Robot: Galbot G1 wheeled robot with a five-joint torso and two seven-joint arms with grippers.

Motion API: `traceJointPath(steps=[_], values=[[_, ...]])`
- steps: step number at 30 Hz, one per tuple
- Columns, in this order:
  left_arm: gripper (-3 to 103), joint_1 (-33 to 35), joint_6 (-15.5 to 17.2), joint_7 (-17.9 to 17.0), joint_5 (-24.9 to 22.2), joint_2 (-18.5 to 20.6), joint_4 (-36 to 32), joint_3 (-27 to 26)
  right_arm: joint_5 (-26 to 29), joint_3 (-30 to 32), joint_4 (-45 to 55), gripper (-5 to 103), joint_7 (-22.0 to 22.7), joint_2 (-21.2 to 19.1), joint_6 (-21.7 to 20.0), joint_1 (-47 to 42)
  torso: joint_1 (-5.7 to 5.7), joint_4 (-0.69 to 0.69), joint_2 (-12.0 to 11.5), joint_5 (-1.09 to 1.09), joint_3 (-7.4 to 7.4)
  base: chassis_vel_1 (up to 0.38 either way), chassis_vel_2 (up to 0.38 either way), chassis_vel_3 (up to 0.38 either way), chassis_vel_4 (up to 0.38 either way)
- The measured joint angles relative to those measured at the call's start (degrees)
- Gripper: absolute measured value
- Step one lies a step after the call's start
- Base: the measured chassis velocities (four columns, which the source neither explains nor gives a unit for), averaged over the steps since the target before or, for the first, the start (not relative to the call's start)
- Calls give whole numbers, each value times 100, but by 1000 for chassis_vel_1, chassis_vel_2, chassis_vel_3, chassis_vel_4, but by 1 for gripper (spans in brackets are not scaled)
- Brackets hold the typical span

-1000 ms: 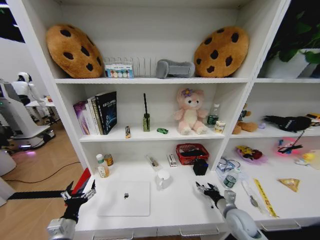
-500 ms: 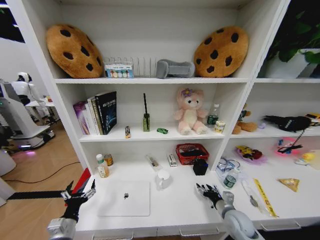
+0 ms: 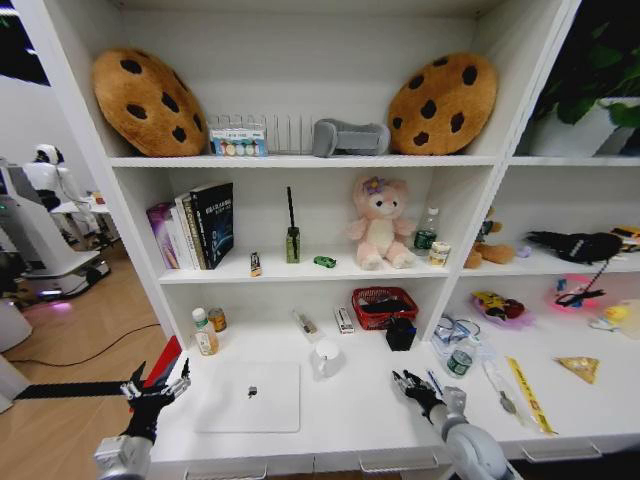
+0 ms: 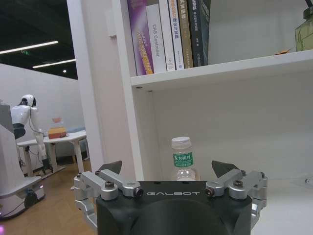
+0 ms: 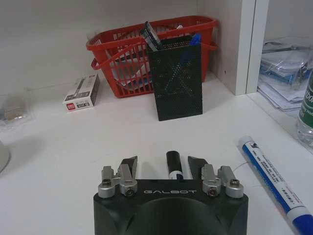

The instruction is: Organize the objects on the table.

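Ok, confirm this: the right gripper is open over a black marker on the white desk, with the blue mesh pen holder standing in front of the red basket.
One thing is off: the mesh pen holder is black, not blue, as the right wrist view shows. The rest holds: the right gripper is open over a black marker on the white desk, and the holder stands in front of the red basket.

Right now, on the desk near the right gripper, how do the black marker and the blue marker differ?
The black marker lies between the open fingers of the right gripper, while the blue marker lies outside them, to one side. The black marker has a black cap on a white barrel; the blue marker has blue ends and blue print on its barrel. Both lie flat on the white desk.
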Motion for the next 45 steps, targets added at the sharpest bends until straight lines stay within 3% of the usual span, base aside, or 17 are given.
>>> traceJointPath(steps=[3, 6, 8, 10, 12, 14, 17, 22, 25, 30, 35, 45], values=[[100, -2, -6, 0, 0, 4, 2, 2, 60, -10, -53, 60, 3, -37, -6, 63, 0, 0, 0, 0, 0, 0, 0, 0, 0], [100, -5, -8, 0, -2, 7, 2, -2, 109, -44, -54, 44, 21, -69, -68, 96, 0, 0, 0, 0, 0, 0, 0, 0, 0], [100, -6, -9, -1, -3, 9, 2, -3, 104, -61, -56, 44, 23, -79, -76, 102, 0, 0, 0, 0, 0, 0, 0, 0, 0], [100, -15, -11, -4, -4, 10, 2, -5, 80, -94, -58, 28, 37, -103, -93, 108, 0, 0, 0, 0, 0, 0, 0, 0, 0], [100, -21, -12, -5, -4, 9, 6, -5, 75, -99, -58, 28, 45, -105, -97, 109, 0, 0, 0, 0, 0, 0, 0, 0, 0], [100, -29, -13, -6, -3, -1, 22, -3, 51, -105, -56, 18, 69, -105, -102, 108, 0, 0, 0, 0, 0, 0, 0, 0, 0], [100, -32, -16, -7, 3, -9, 31, 4, -17, -90, -54, 12, 68, -96, -101, 97, 0, 1, 0, 1, 0, 0, 0, 0, 0], [100, -40, -17, -17, 6, 34, 40, 13, -214, -36, -87, 12, 32, -92, -52, 84, 0, 0, 0, 2, 0, 0, 0, 0, 0], [100, -62, -17, -58, 4, 55, 41, 11, -445, 9, -98, 12, -77, -89, 185, 85, 0, -1, 0, 2, 0, 0, 0, 0, 0], [100, -37, -15, -115, 3, 102, 40, -10, -870, 315, 182, 12, -673, -126, 965, 27, 0, 0, 0, 0, 0, 0, 0, 0, 0], [100, -55, -13, -131, 12, 84, 36, 11, -1270, 474, 204, 12, -928, -222, 1572, 85, 0, 0, 0, 0, 0, 0, 0, 0, 0], [100, -13, -45, -126, 100, 59, 47, 43, -939, 302, -237, 12, -899, -477, 1834, 724, 0, 0, 0, 2, 0, 0, 0, 0, 0]])
